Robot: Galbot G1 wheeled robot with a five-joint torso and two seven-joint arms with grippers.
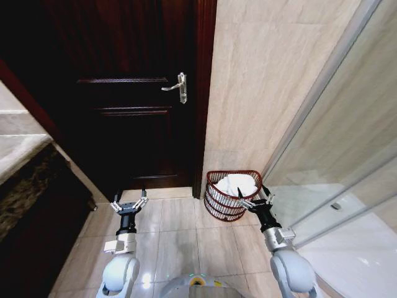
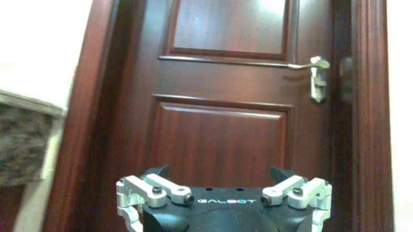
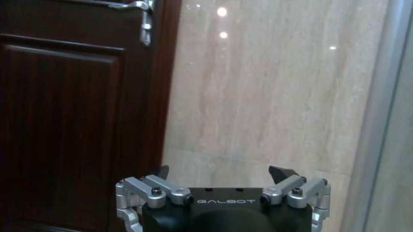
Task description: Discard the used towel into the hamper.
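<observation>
My right gripper [image 1: 254, 195] is the closest thing to me, spread wide with nothing in it, hanging in the air well above and short of the hamper [image 1: 218, 207]. The towel [image 1: 238, 184] is already a white heap inside that basket, which sits on the floor tiles against the marble wall beside the door [image 1: 130, 105]. It looks soft, floppy and light, so if I had to grab it again I'd pinch a raised fold on top. My left gripper [image 1: 129, 202] hovers over the floor, also wide open and empty.
</observation>
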